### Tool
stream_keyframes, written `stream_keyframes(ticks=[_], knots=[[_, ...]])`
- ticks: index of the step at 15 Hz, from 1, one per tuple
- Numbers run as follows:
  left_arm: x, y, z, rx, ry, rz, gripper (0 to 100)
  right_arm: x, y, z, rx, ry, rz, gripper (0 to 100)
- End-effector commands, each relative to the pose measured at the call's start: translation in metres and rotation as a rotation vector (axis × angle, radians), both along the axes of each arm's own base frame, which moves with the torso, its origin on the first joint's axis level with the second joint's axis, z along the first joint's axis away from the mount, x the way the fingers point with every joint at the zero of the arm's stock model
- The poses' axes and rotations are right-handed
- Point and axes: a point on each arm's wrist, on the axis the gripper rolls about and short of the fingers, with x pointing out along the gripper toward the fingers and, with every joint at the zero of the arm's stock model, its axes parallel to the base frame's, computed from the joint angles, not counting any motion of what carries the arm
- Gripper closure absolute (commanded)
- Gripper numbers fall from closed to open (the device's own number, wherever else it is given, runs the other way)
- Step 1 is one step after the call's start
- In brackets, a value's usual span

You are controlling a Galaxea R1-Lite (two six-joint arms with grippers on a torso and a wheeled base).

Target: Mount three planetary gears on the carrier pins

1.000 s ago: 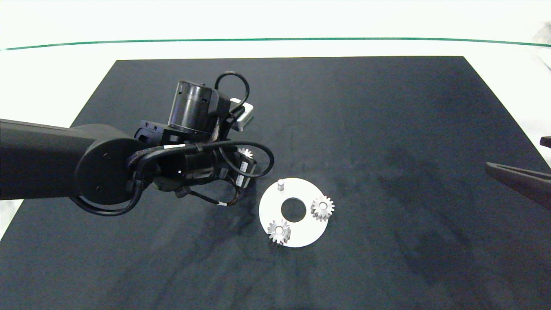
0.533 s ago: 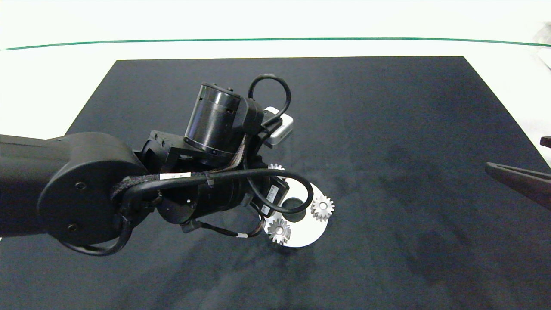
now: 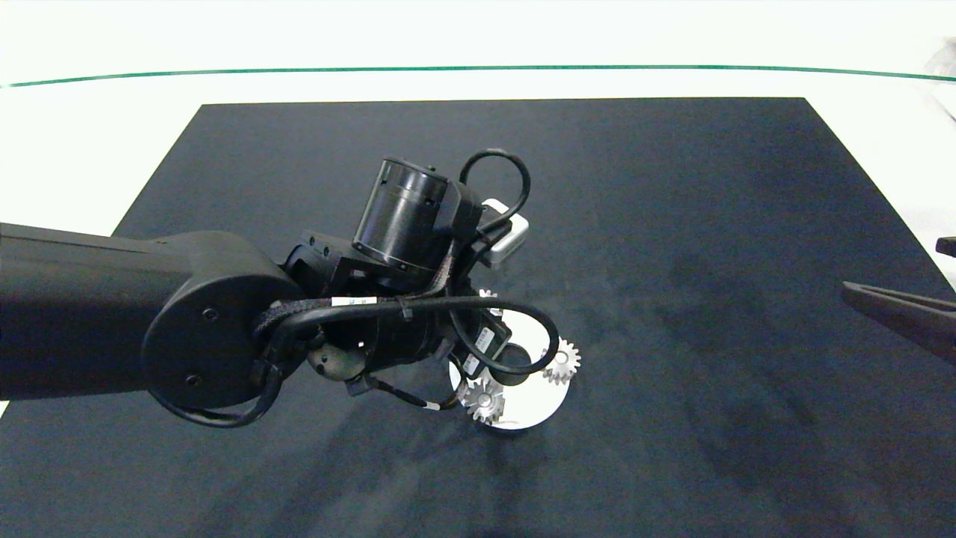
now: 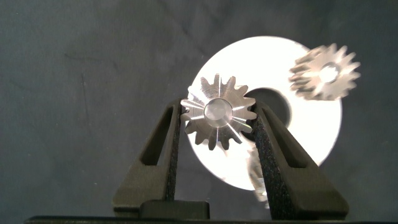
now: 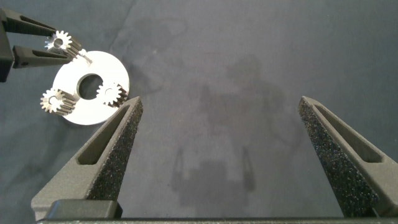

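Observation:
My left gripper (image 4: 217, 112) is shut on one silver planetary gear (image 4: 217, 118), held flat just above the white carrier disc (image 4: 311, 137). The right wrist view shows that gear (image 5: 62, 42) over the disc's (image 5: 90, 71) free pin (image 5: 84, 58), close to it. Two other gears (image 3: 560, 362) (image 3: 484, 402) sit on their pins. The left arm (image 3: 403, 321) covers much of the disc (image 3: 526, 407) in the head view, where only the held gear's edge (image 3: 487, 294) shows. My right gripper (image 5: 221, 102) hangs open and empty far to the right (image 3: 896, 314).
The disc lies on a black mat (image 3: 672, 224) on a white table (image 3: 75, 149). A green line (image 3: 478, 69) runs along the table's far side. Bare mat stretches between the disc and the right gripper.
The left arm has swung right and slightly nearer with the gear, from beside the disc to over its free pin. The right gripper and the two seated gears have stayed still.

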Motion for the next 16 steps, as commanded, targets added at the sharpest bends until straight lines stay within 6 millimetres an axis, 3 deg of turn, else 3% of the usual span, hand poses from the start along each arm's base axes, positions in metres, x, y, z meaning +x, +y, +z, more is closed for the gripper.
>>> stream_keyframes(ticks=[1,16], knots=[[0.0073,-0.001,-0.0027,0.008,0.002,0.013,84,-0.0006,-0.0002,0.0002,0.0,-0.002,0.0,0],[0.0122,-0.0059,-0.0098,0.021,0.012,0.011,84,-0.0014,-0.0007,0.0006,0.001,-0.005,0.0,0]])
